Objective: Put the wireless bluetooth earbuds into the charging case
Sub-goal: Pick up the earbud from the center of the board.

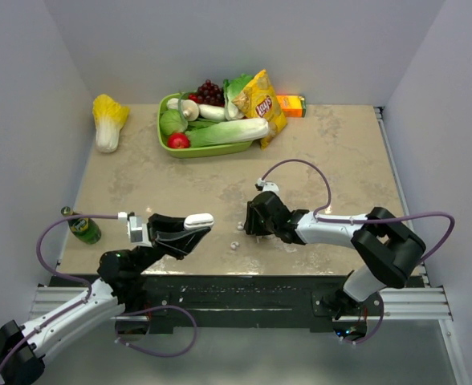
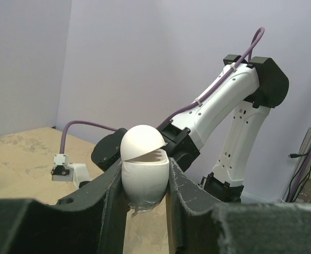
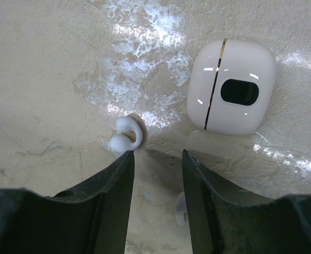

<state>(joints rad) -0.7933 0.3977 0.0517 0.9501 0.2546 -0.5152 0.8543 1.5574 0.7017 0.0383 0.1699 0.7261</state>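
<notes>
TABLE-TOP PICKUP: The right tool (image 3: 157,154) hangs low over the table (image 3: 39,63), jaws released and gripping nothing. One earbud (image 3: 125,135) lies just outside a fingertip, touching it or nearly so. A second earbud (image 3: 180,209) lies nearer the wrist, partly hidden by the other finger. Apart from them, on the left, the left tool (image 2: 145,174) is clenched on the case (image 2: 143,159), which it holds clear of the table with its lid only a crack ajar. A pale pod (image 3: 230,87) with a gold seam and a dark oval window rests on the table beyond the earbuds; it looks like another earbud case.

The step in hand appears to be the pickup of the first earbud. Done well, it calls for a small sideways shift so that the curled piece sits squarely between the jaws, not under a tip. A straight descent and a gentle close across its thicker body would follow. A finger that catches so light a piece off-centre would likely flick it away. The second earbud, so close to the other finger, could be swept aside too, so the shift is best made with the tips lifted off the table. The crack under the case lid looks too narrow yet for an insertion.
</notes>
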